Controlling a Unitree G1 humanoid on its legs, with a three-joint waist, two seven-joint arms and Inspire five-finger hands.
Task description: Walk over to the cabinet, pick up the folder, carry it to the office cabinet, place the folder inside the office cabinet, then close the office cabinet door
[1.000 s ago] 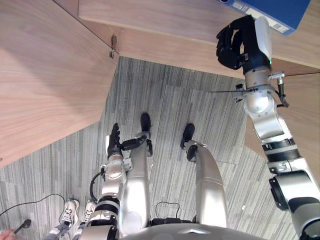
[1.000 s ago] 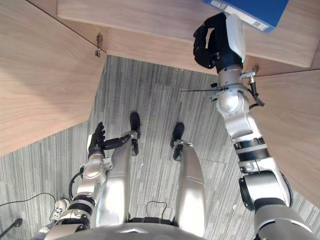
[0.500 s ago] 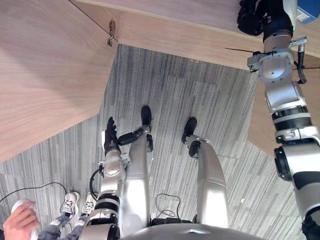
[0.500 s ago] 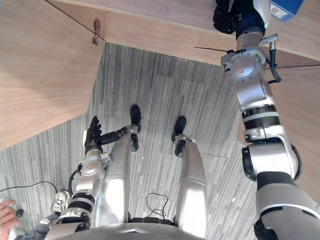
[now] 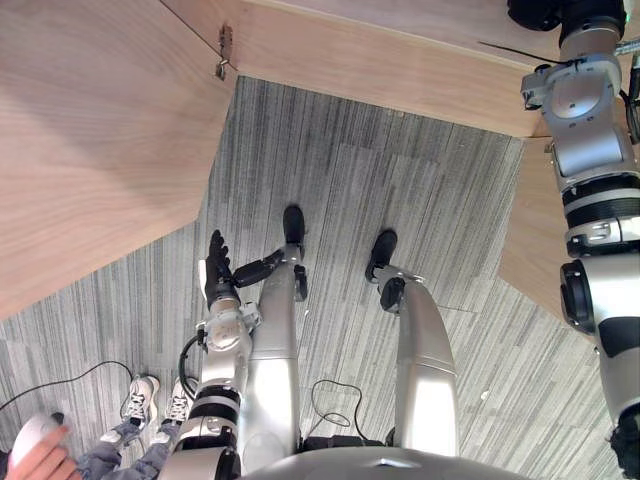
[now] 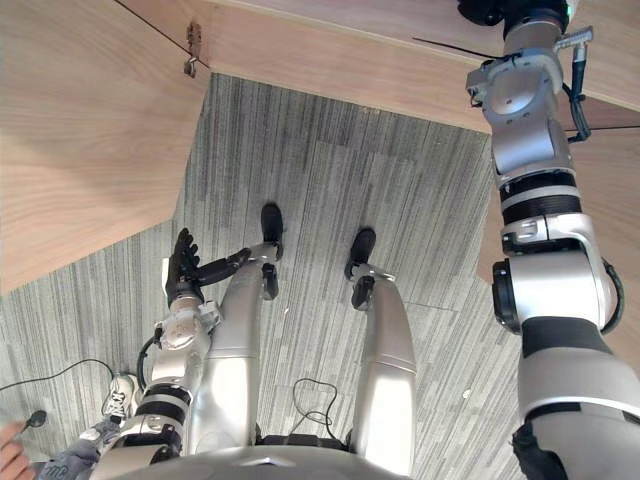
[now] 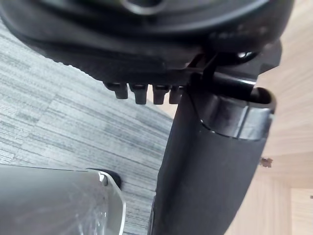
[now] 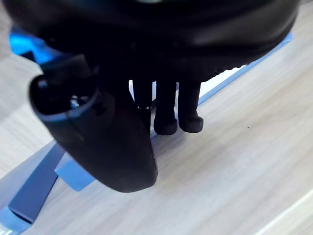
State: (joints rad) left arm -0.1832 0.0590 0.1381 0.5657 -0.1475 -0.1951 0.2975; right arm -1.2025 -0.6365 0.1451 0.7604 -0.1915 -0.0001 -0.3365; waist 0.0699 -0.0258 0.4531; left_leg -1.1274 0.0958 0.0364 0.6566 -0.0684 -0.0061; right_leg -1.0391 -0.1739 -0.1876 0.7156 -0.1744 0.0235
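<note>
Reaching up to the far right end of the cabinet [image 5: 400,55], the right arm ends in the right hand [image 5: 548,10] at the picture's upper edge.

Left eye view: the left hand [image 5: 217,278] hangs low by the thigh over the grey carpet floor [image 5: 400,190], well apart from the cabinet. A wooden door [image 5: 90,150] slants in on the left. A person's hand [image 5: 38,452] and shoes [image 5: 140,405] show at the lower left.

Right eye view: same layout, with the right arm stretched into the cabinet and the left arm down.

Left wrist view: the fingers [image 7: 142,93] are straight and loose and hold nothing. The hand looks idle, likely kept down and out of the way.

Right wrist view: the blue folder [image 8: 36,186] lies flat on the wood of the shelf inside the open cabinet. The right hand is over it, closed. Its fingers [image 8: 166,115] are bent down with their tips at the folder's long edge, and the thumb [image 8: 117,147] stands apart above the cover. Nothing looks pinched. The likely reason for this placing is that a flat folder gives no purchase from above, so the edge is the place to hook or drag it. I judge this to be the placing step, late in the task.
</note>
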